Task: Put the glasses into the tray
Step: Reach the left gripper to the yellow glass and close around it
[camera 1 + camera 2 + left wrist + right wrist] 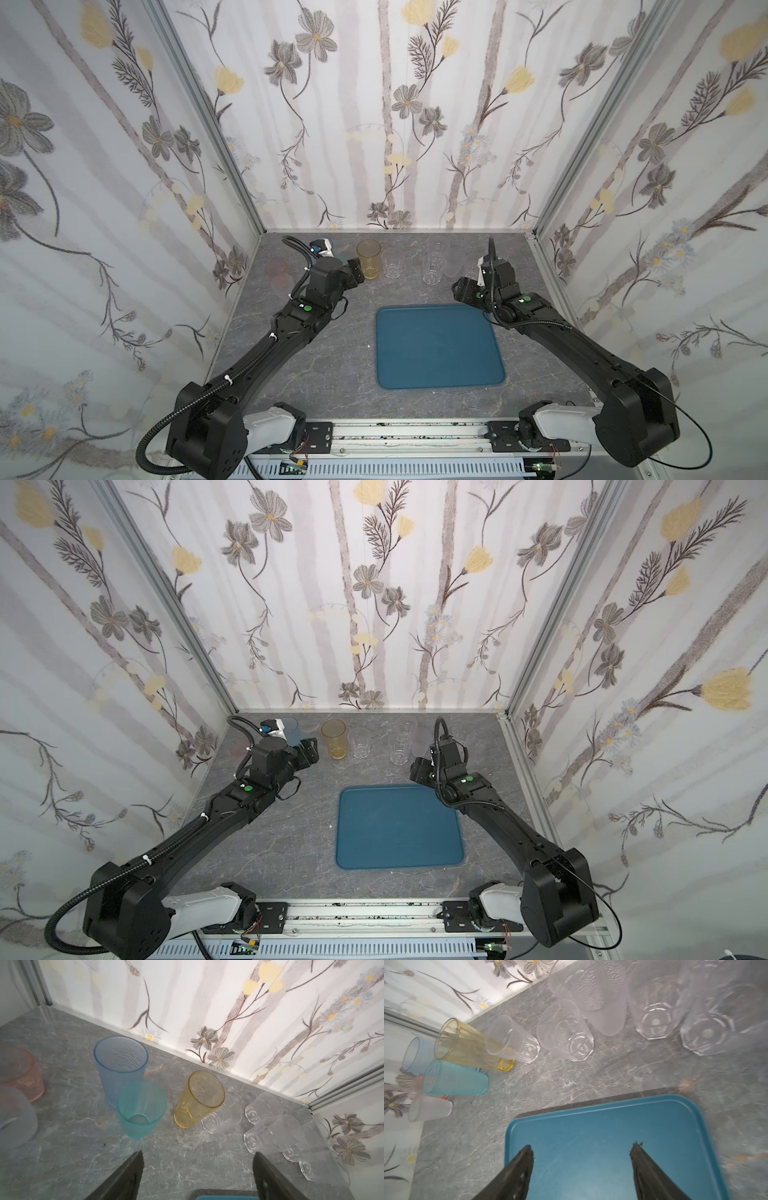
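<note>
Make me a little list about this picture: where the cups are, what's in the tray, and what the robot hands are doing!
Tray: teal, empty, on the grey table
Glasses: upright on the table by the back wall, none in the tray
Colours: amber glass, blue glass, teal glass, pink glass, frosted glass, clear glass
Left gripper: open, empty, facing the coloured glasses
Right gripper: open, empty, near the tray's far corner

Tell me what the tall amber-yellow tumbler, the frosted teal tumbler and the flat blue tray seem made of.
Tall amber-yellow tumbler: see-through, glossy, moulded facets; glass or hard plastic, unclear.
Frosted teal tumbler: translucent, matt, dimpled wall; probably plastic.
Flat blue tray: opaque, smooth, faint scuffs, moulded low rim; likely plastic.
</note>
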You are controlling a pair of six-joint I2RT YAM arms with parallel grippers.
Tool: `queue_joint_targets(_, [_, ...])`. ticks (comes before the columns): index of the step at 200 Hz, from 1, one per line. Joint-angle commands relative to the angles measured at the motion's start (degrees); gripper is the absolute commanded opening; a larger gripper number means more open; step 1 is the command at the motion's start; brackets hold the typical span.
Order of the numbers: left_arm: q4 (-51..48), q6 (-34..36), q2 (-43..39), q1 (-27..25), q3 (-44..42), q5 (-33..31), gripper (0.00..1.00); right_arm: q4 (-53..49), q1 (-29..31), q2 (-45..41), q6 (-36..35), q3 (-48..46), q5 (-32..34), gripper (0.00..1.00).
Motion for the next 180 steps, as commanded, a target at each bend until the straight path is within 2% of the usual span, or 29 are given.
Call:
queue_joint_targets(1, [-6.17,3.90,3.04,3.11,4.91,2.33,0.83,5.94,3.68,2.52,4.87,0.06,-1.92,0.73])
queue_joint_targets(22, [-6.89,4.28,5.27,5.90,7.98,5.62,0.79,7.19,7.16,4.75,5.46,0.25,-1.51,0.71])
queue_joint_targets(51, [-8.50,5.78,12.93,5.53,16.96,8.62,0.69,8.02,10.19,6.76,6.24,0.52,-0.91,0.70])
queue_joint_targets(84, [-11.18,8.71,24.60,3.18,28.87,6.34,0.70,8.84,12.61,9.93,6.95,1.02,-2.24,0.67])
queue_joint_targets(116, [-21.13,13.29,38.68,3.70,44.64,1.71,0.72,8.81,16.03,10.98,7.53,1.17,-2.33,0.66])
queue_joint_targets(155, [-29.99,17.17,48.22,5.28,57.27,5.03,0.71,10.98,17.69,11.02,9.81,-2.04,-2.94,0.65])
queue_joint_targets(180, [-32.58,18.10,50.07,7.03,58.77,8.61,0.66,11.02,18.30,12.33,9.93,-1.92,-3.32,0.65])
